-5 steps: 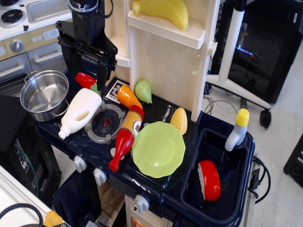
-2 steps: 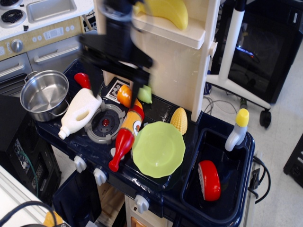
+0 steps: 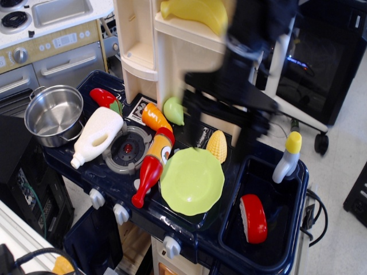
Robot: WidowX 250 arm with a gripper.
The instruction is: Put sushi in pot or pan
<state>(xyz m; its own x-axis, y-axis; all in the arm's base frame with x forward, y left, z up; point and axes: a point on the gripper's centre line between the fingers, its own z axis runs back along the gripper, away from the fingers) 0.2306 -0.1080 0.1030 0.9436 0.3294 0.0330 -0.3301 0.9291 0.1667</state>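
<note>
The sushi [image 3: 253, 217], a red-topped oval piece on a white base, lies in the dark blue sink basin [image 3: 287, 240] at the right of the toy kitchen. The shiny steel pot [image 3: 53, 114] stands empty at the far left edge. My gripper [image 3: 220, 143] is motion-blurred above the middle of the counter, over the corn and the back of the green plate. Its two black fingers [image 3: 191, 117] hang well apart with nothing between them. It is up and to the left of the sushi and far right of the pot.
On the counter lie a white bottle [image 3: 96, 136], a red-and-yellow ketchup bottle [image 3: 152, 166], a light-green plate [image 3: 191, 180], a corn cob [image 3: 217, 146], a carrot [image 3: 155, 117], a red pepper [image 3: 104, 97] and a green pear [image 3: 174, 110]. A cream shelf tower [image 3: 200, 34] rises behind; a toy tap [image 3: 288, 157] stands by the sink.
The gripper has swung fast from the back left, near the pot and pepper, rightward across the counter to above the corn. Nothing on the counter has moved.
</note>
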